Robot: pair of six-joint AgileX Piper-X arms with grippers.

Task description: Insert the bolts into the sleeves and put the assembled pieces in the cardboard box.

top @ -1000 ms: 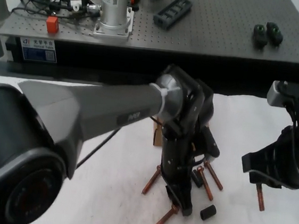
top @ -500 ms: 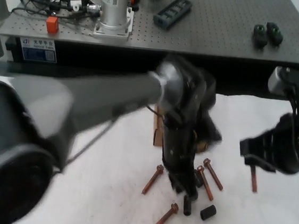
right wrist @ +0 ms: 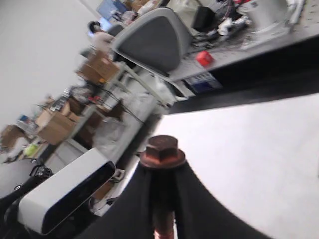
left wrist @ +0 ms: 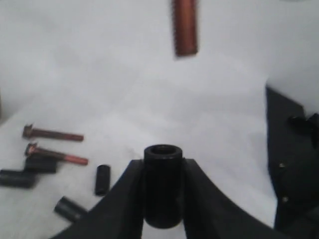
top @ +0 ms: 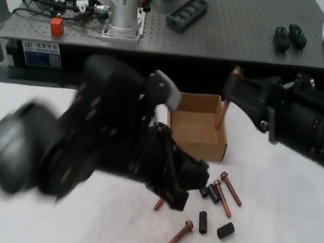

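Note:
My left gripper (left wrist: 163, 165) is shut on a black sleeve (left wrist: 162, 191), held upright with its bore showing. In the high view that arm (top: 107, 145) hangs low over the white cloth, left of the loose parts. My right gripper (right wrist: 162, 173) is shut on a copper bolt (right wrist: 162, 151), just under its hex head. From above, this bolt (top: 223, 112) hangs threads-down over the cardboard box (top: 180, 122), beside the right gripper (top: 234, 94). Its threaded tip (left wrist: 185, 27) shows above the sleeve in the left wrist view, apart from it.
Loose copper bolts (top: 231, 188) (top: 178, 236) and black sleeves (top: 203, 221) (top: 225, 230) lie on the cloth in front of the box. More bolts (left wrist: 52, 133) and sleeves (left wrist: 102, 179) lie beyond my left gripper. A dark perforated bench (top: 235, 30) with equipment stands behind.
The left arm rose from the parts on the cloth and swung left with a sleeve. The right arm carried its bolt up and left, from the cloth's right side to over the box.

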